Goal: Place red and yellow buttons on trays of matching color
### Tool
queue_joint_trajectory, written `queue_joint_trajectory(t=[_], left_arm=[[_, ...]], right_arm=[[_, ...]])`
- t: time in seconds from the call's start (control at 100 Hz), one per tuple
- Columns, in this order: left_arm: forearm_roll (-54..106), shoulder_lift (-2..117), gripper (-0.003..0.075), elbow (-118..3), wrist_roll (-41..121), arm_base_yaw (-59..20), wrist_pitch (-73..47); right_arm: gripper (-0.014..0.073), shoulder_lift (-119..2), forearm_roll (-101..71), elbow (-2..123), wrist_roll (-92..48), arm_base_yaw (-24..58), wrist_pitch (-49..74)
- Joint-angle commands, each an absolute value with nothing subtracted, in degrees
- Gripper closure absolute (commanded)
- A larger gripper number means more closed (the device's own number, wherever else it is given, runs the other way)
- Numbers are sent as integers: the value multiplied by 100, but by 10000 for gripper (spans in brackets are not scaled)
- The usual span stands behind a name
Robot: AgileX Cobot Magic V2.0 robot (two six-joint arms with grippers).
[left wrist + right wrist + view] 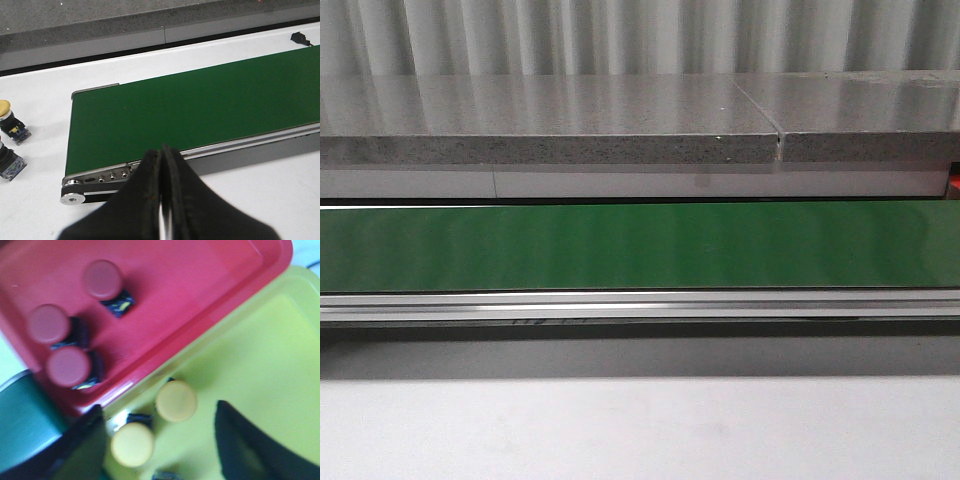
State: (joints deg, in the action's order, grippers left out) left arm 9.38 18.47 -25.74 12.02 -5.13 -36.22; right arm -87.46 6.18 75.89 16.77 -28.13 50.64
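With the right gripper (pixel 160 440) open above the yellow tray (pixel 260 355) and the left gripper (pixel 162 200) closed and empty, the yellow button (pixel 5 107) at the left edge should be grasped squarely.

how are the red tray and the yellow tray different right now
The red tray holds three red buttons, while the yellow tray shows two yellow buttons plus a dark bit at the frame edge that can't be identified. The open right gripper hangs over the yellow tray, not the red one. Both are shallow rimmed trays sitting edge to edge, holding buttons of their own color.
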Motion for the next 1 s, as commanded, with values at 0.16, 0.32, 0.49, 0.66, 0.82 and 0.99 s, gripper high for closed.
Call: queue_joint_trajectory(t=[0.16, 0.32, 0.49, 0.66, 0.82, 0.99], left_arm=[[1024, 1908, 740, -2719, 1208, -538, -3217], [1024, 1908, 740, -2719, 1208, -538, -3217], [1024, 1908, 740, -2719, 1208, -538, -3217], [1024, 1908, 740, -2719, 1208, -538, -3217], [1024, 1908, 740, -2719, 1208, -538, -3217], [1024, 1908, 740, -2719, 1208, -538, -3217]], right_arm=[[663, -7975, 697, 7709, 1506, -1933, 5163], [659, -7731, 683, 7704, 1506, -1281, 5201], [659, -7537, 475, 7662, 942, -688, 5349], [659, -7298, -708, 7285, -242, -410, 5115], [659, -6947, -1056, 6785, -773, -390, 4875], [659, -6301, -1039, 6027, -822, -390, 4393]])
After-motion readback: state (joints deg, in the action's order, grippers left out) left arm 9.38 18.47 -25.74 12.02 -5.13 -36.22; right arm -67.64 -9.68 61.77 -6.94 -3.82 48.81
